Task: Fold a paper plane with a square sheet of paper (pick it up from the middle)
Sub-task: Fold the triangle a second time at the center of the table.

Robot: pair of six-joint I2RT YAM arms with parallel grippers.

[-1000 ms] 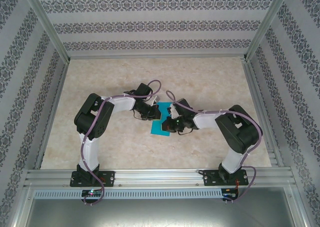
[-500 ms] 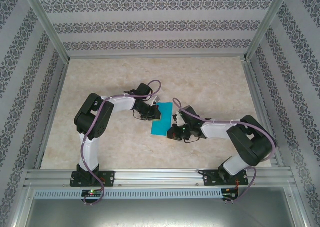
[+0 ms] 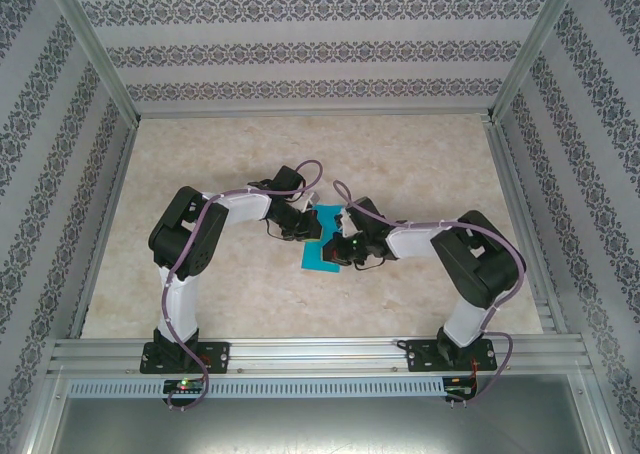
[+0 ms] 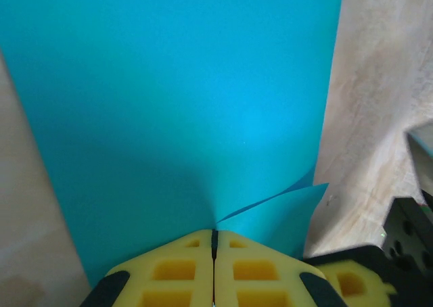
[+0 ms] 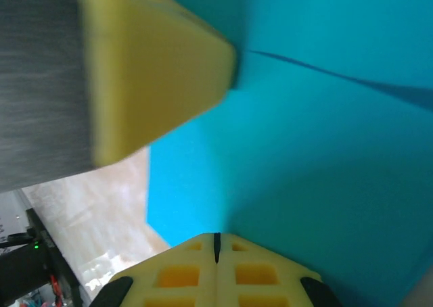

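The square sheet of paper point(image 3: 318, 258) lies teal-blue on the table's middle, between both grippers. My left gripper point(image 3: 313, 232) is shut, its yellow tips point(image 4: 214, 231) resting on the sheet point(image 4: 183, 104); a raised flap edge runs right from them. My right gripper point(image 3: 338, 246) is shut too, its tips point(image 5: 216, 236) down on the paper point(image 5: 325, 158). In the right wrist view a left finger point(image 5: 155, 70) sits at the start of a crease line. Part of the right gripper point(image 4: 352, 280) shows in the left wrist view's lower right corner.
The marbled table top point(image 3: 420, 154) spreads round the paper, boxed in by patterned walls and aluminium posts. A metal rail point(image 3: 320, 354) with both arm bases runs along the near edge. Both arms bend inward over the table's middle.
Half a second ago the right gripper stood off the paper to its right; it has come back onto the sheet. The left gripper and the paper have stayed put.
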